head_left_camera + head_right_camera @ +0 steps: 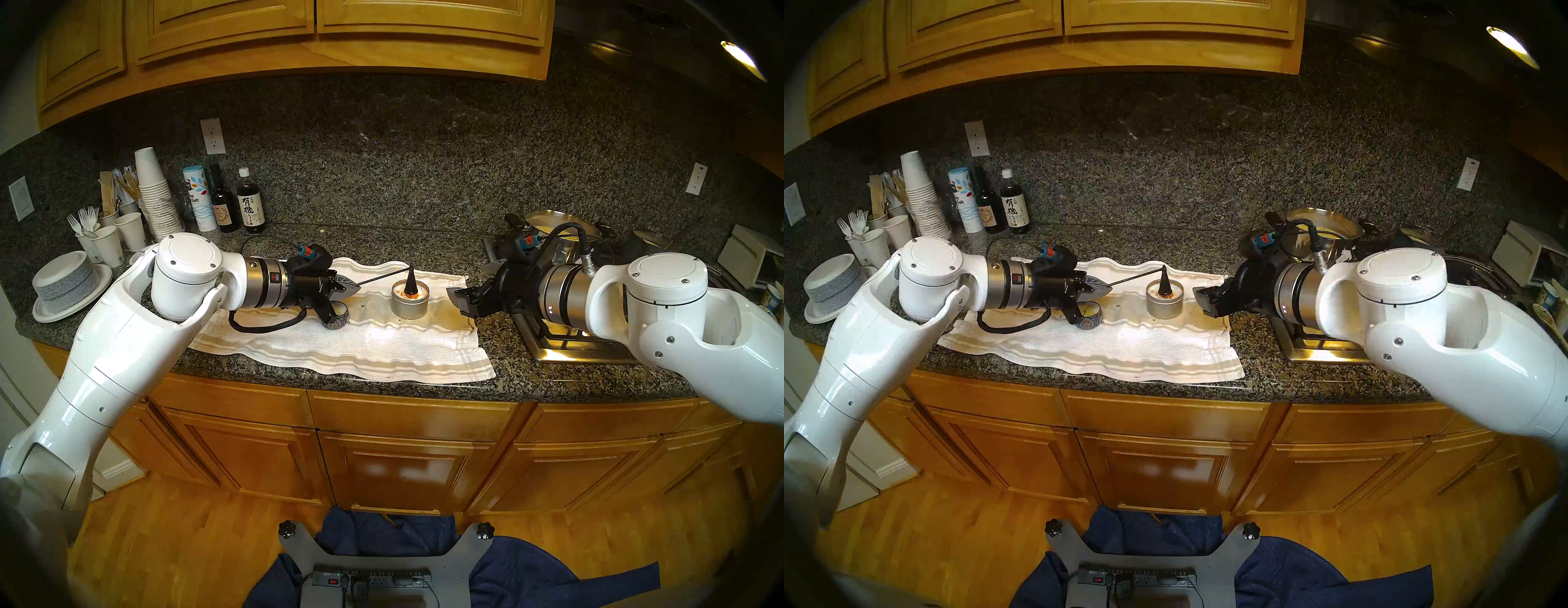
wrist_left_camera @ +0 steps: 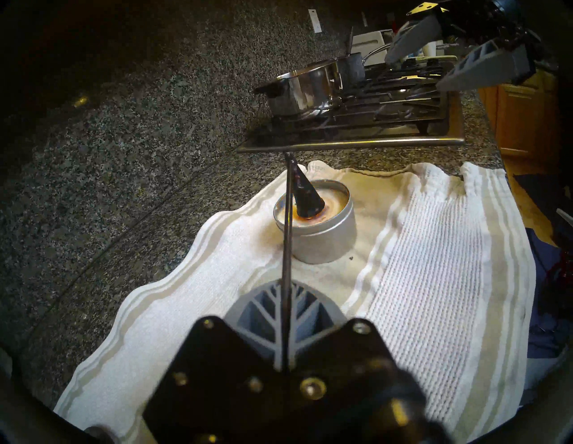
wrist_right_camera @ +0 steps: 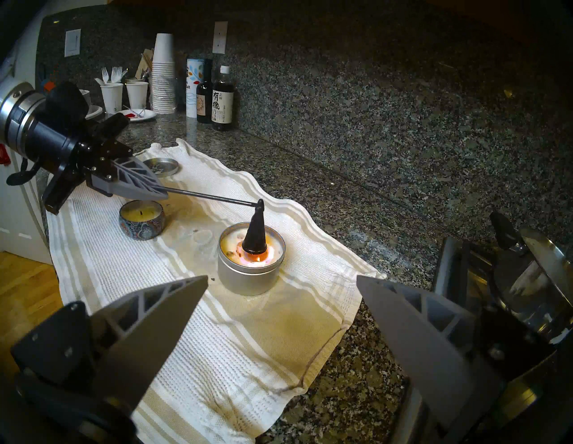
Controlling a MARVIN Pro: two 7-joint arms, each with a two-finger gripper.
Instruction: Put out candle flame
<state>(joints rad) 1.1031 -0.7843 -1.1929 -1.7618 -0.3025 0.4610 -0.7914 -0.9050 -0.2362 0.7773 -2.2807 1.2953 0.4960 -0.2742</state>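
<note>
Clamping snuffer [image 3: 217, 198] handle, left end effector [image 3: 161, 194] holds cone over lit candle [image 3: 250, 263]; right end effector [image 3: 279, 297] wide open.

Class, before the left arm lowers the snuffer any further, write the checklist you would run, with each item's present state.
1. Left gripper shut on the snuffer rod: ok.
2. Cone centred over the flame in the silver candle tin: ok, it sits right above the glow.
3. Flame out: not ok, light shows under the cone's rim in the right wrist view.
4. Cone sealed on the wax: cannot tell; a gap seems to remain.
5. Right gripper open and apart from the tin: ok.
6. Small patterned candle unlit, clear of the rod: ok.
</note>
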